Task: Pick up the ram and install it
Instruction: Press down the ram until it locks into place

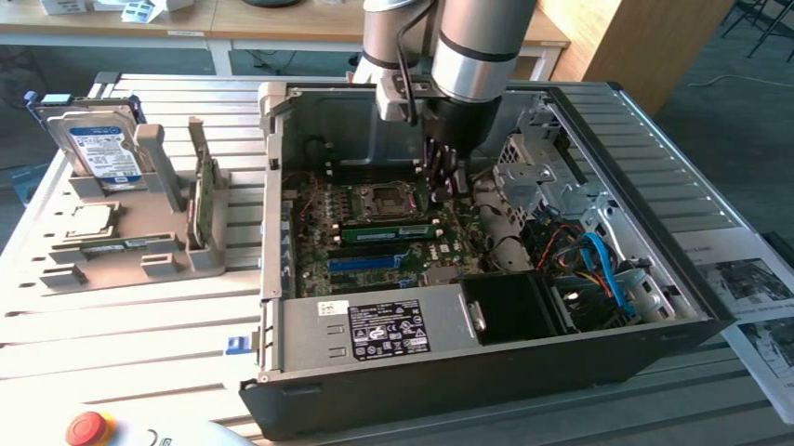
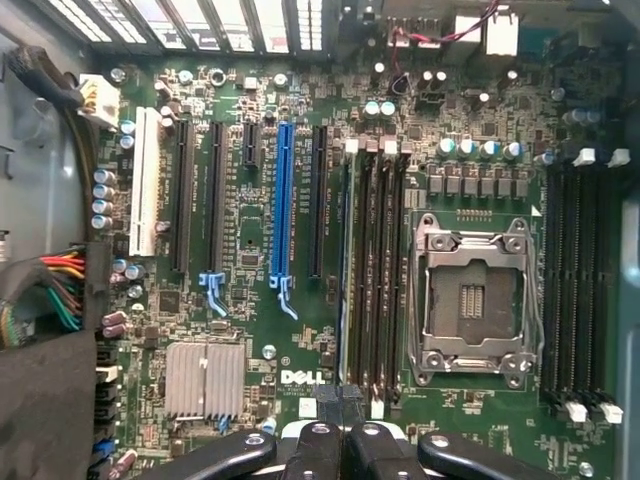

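Inside the open black computer case (image 1: 496, 372), the long thin green ram stick (image 1: 387, 232) (image 2: 345, 280) stands on edge in a black memory slot, between the silver processor socket (image 1: 378, 200) (image 2: 472, 300) and the long blue expansion slot (image 1: 366, 263) (image 2: 283, 200). The black two-fingered gripper (image 1: 443, 190) (image 2: 340, 408) is clenched with nothing between its fingers, its tips over one end of the stick (whether they touch it cannot be judged).

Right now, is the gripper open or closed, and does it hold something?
Gripper: closed, nothing seen between its fingers, over the motherboard.
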You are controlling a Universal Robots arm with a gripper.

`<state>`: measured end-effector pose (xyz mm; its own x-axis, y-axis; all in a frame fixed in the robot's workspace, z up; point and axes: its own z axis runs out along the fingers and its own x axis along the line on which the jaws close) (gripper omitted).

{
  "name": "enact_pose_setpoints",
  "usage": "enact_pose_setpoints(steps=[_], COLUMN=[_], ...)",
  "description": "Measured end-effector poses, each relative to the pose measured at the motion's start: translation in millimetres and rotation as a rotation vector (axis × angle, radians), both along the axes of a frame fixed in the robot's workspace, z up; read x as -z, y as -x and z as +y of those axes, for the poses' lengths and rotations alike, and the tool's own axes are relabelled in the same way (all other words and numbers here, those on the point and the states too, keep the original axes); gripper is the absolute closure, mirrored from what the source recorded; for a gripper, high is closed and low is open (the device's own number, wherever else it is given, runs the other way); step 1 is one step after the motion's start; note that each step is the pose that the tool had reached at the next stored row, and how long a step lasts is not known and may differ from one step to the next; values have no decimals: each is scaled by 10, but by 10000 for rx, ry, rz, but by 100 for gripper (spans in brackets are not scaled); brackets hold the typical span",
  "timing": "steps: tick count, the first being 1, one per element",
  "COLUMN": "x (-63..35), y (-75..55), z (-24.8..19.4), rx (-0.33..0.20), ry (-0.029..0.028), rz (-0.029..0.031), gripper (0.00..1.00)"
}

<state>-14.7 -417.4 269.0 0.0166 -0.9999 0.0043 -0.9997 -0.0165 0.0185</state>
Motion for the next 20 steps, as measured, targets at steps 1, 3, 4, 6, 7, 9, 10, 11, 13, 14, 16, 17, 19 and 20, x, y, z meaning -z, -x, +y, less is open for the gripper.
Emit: enact_pose_setpoints(steps=[1, 3, 4, 6, 7, 9, 10, 11, 13, 14, 16, 17, 19, 20], x=[18, 53, 72, 109, 127, 163, 181, 199, 205, 205, 206, 207, 210, 211], y=[0, 0, 0, 0, 0, 0, 0, 0, -1, -1, 0, -3, -23, -34], z=[0, -1, -1, -2, -2, -3, -3, -3, -4, -4, -4, -4, -14, -20], rx=[0, 0, 0, 0, 0, 0, 0, 0, -2, -1, 0, 1, 0, 0], ry=[0, 0, -1, 0, -1, -1, -1, -1, 2, 3, 1, 0, -2, 0], rz=[0, 0, 0, 0, 0, -1, -1, 0, 20, 21, 21, 21, 25, 31], gripper=[90, 90, 90, 90, 90, 90, 90, 90, 90, 90, 90, 90, 90, 90])
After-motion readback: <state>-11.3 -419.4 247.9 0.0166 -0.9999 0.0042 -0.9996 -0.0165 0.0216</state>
